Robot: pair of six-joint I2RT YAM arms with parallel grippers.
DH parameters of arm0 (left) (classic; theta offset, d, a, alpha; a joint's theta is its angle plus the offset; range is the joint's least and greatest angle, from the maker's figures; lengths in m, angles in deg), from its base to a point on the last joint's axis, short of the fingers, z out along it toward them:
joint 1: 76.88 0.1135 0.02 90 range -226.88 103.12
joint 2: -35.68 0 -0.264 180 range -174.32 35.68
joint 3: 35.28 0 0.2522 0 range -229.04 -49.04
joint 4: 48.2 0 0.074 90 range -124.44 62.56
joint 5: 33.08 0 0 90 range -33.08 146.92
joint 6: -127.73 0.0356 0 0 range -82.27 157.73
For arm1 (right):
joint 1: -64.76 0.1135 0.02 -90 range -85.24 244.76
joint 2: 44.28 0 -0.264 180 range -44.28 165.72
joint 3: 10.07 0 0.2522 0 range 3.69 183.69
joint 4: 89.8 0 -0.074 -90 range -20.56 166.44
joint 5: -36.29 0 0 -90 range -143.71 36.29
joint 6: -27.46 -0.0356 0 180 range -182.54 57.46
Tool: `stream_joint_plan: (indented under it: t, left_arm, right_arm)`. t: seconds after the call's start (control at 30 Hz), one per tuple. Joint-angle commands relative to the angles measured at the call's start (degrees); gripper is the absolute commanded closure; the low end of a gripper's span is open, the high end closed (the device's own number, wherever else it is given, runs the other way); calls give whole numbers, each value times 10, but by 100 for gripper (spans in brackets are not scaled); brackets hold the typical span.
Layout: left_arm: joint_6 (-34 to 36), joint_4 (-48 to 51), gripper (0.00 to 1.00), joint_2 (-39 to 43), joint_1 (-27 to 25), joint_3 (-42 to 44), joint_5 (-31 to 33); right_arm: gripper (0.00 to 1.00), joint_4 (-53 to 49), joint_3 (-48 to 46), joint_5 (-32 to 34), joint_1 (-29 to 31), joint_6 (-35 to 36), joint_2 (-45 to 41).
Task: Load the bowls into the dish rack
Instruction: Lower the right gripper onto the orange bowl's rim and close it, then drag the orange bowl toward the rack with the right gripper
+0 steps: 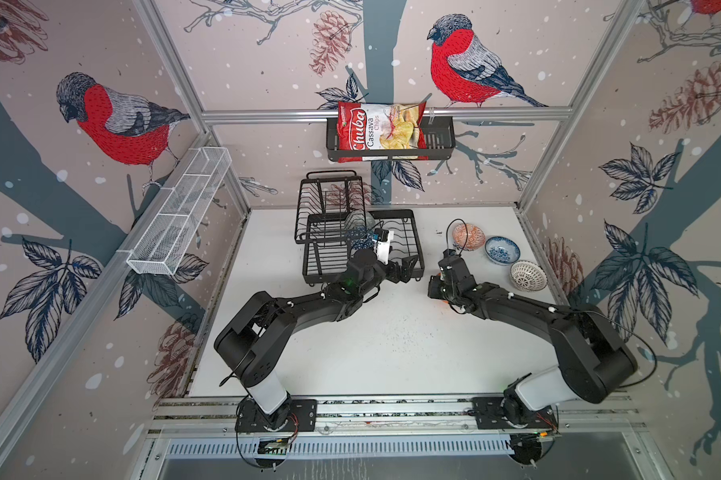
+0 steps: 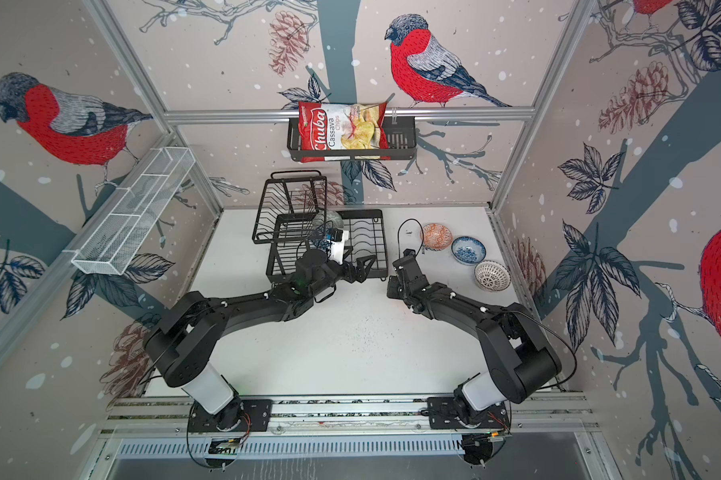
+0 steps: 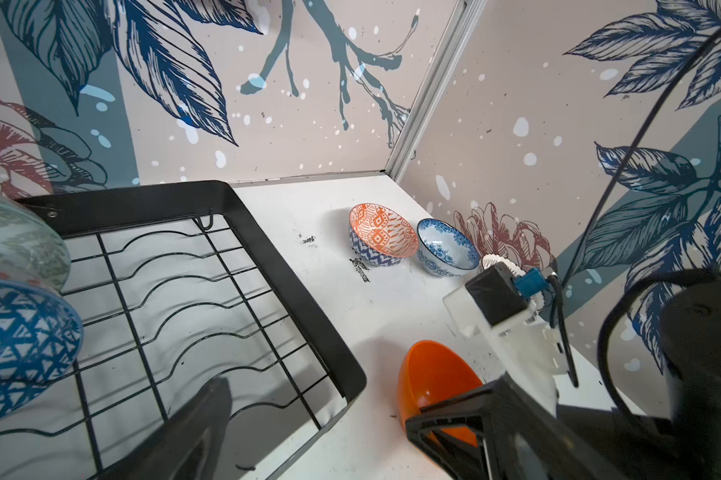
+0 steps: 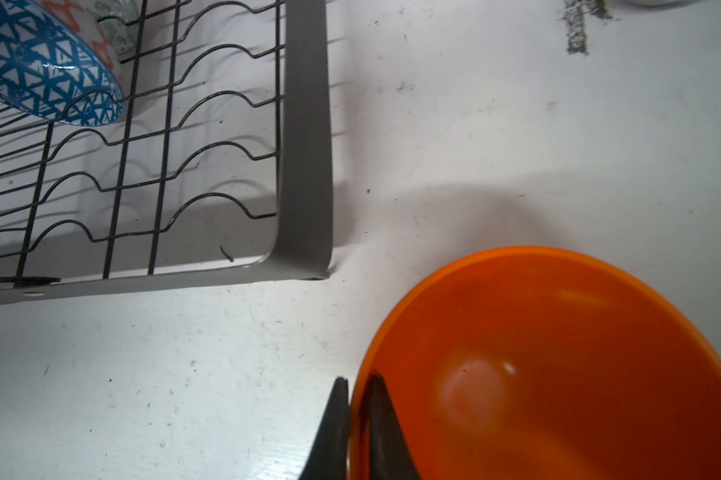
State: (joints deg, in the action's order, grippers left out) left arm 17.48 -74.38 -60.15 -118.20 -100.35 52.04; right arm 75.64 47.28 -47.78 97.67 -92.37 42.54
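While tilted, right tool [image 4: 358, 380] — clamps orange bowl [image 4: 558, 353]

Surface: white table [image 1: 392, 345], speckled and scuffed, walled on three sides.
Back, left of middle: the black dish rack [image 3: 296, 286] stands on it.
Back right: salmon-orange bowl [image 1: 468, 237], blue-white floral bowl [image 1: 502, 250] and white lattice bowl [image 1: 528, 276], upright in a slanting row, close together.
Off the rack's front right corner: plain orange bowl [image 4: 558, 365], tilted; whether it touches the tabletop cannot be told.
Marks: dark scuffs [image 3: 359, 269] just beside the salmon-orange bowl.
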Motion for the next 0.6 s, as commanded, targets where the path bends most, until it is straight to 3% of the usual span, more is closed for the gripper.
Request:
stream_joint_plan:
  t: [0.0, 0.3, 0.57]
  left_arm:
    - [-8, -31, 3, -1, 0, -2, -9]
    - [-7, -30, 3, -4, 0, -3, -9]
    - [-8, -30, 3, -8, 0, -6, -13]
  right_arm:
    - [95, -58, 3, -28, 4, -14, 8]
    - [84, -63, 3, -40, 3, -7, -15]
    - [62, -82, 5, -47, -18, -3, -70]
